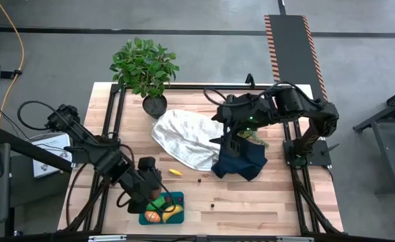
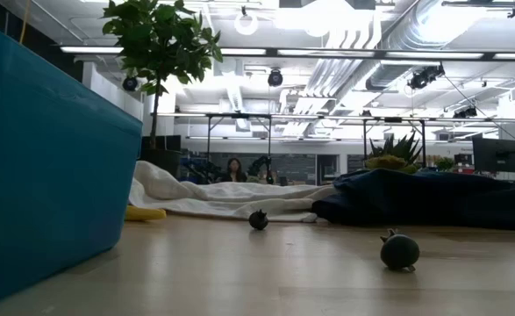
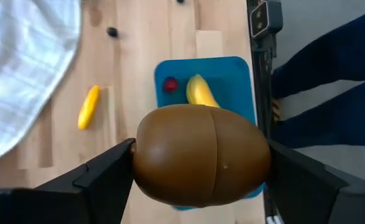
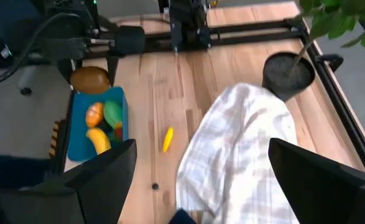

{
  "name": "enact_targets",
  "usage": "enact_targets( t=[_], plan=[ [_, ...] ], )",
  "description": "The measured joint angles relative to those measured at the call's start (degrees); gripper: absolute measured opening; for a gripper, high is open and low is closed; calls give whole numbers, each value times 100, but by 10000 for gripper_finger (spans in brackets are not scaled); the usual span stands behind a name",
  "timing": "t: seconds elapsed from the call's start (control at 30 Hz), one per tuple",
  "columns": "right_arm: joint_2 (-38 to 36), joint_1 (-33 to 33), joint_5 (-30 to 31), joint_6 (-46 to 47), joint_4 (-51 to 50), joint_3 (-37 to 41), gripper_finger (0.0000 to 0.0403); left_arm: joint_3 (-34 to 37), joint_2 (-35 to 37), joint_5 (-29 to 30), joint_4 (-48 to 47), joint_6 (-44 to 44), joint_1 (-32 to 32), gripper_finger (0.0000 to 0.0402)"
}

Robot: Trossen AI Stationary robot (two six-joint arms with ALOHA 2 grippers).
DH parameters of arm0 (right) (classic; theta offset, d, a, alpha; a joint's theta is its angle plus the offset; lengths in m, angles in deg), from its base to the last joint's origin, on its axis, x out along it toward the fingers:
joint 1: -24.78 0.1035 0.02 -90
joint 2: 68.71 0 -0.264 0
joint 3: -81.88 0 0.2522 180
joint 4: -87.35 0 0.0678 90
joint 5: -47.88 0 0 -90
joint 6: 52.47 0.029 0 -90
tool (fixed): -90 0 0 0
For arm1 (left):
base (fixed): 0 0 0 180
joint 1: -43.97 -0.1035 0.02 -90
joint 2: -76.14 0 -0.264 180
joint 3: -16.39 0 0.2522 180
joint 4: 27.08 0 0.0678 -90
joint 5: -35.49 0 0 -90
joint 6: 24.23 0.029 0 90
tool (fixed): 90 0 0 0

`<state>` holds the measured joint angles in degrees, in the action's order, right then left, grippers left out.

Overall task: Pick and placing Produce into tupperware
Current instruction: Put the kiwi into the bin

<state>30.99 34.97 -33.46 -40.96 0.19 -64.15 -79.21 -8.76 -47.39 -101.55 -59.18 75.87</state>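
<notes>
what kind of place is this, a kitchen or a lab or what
Most likely a robotics lab or workshop, not a kitchen: a wooden bench on a bare concrete floor, exposed ceiling ducts and strip lights, and desks with a seated person behind.

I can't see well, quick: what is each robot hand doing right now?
Left gripper: closed on the brown kiwi, above the tupperware.
Right gripper: open, holding nothing, over the white cloth.
</notes>
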Motion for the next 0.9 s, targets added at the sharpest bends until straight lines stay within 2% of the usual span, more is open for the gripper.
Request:
enact_targets(
  t=[0.2,0.4,0.9],
  plan=[
    [4,139,37,34,-250,2,354,13,-257,-130,83,-51,0,299],
    [4,216,31,3,-337,2,354,0,-610,-366,438,-208,1,307],
    [4,263,-17,-100,-559,2,354,15,-1111,-471,623,-370,37,300]
  ],
)
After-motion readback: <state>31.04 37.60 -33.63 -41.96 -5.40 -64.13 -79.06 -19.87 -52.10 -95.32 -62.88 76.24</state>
